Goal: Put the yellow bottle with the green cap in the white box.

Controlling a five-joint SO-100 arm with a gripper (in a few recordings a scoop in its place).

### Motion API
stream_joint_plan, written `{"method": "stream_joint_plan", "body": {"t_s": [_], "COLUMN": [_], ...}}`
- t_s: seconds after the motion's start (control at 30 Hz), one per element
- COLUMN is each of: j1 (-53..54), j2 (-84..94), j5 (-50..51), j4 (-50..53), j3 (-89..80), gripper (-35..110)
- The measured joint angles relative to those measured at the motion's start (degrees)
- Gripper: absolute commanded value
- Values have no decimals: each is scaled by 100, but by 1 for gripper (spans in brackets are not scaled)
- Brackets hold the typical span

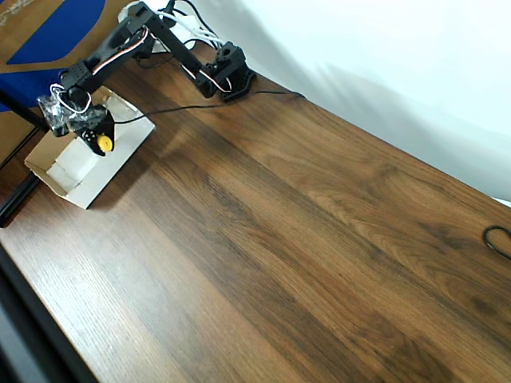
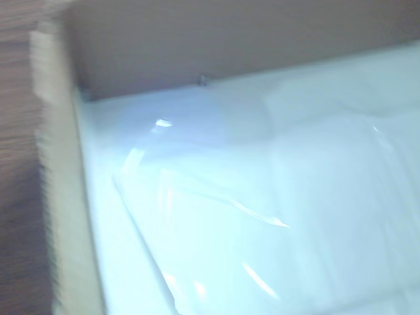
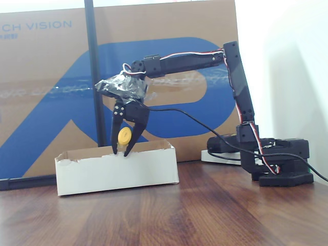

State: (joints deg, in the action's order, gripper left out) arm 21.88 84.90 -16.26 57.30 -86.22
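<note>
The yellow bottle (image 3: pixel 123 136) hangs just above the open top of the white box (image 3: pixel 118 171), pinched between the black fingers of my gripper (image 3: pixel 120 152), which points down at a slant. Its green cap is hidden from me. From overhead, the bottle (image 1: pixel 104 144) and gripper (image 1: pixel 101 150) sit over the middle of the box (image 1: pixel 120 163), at the table's far left. The wrist view looks down into the box: a tan inner wall (image 2: pixel 230 39), a pale rim at the left and glossy white lining below.
A big brown-and-blue carton (image 3: pixel 51 77) stands right behind the box, with a black pole (image 3: pixel 92 77) in front of it. The arm's base (image 1: pixel 227 76) is to the right of the box. A black cable loop (image 1: pixel 499 239) lies at the wooden table's right edge.
</note>
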Motion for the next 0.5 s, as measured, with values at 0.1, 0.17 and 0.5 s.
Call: {"method": "stream_joint_plan", "body": {"t_s": [0.1,0.17,0.5], "j1": [185,325,940], "j2": [114,229,360], "j5": [18,-26,18], "j4": [-158,-167,-413], "j3": [-97,-149,-290], "gripper": [0,0,0]}}
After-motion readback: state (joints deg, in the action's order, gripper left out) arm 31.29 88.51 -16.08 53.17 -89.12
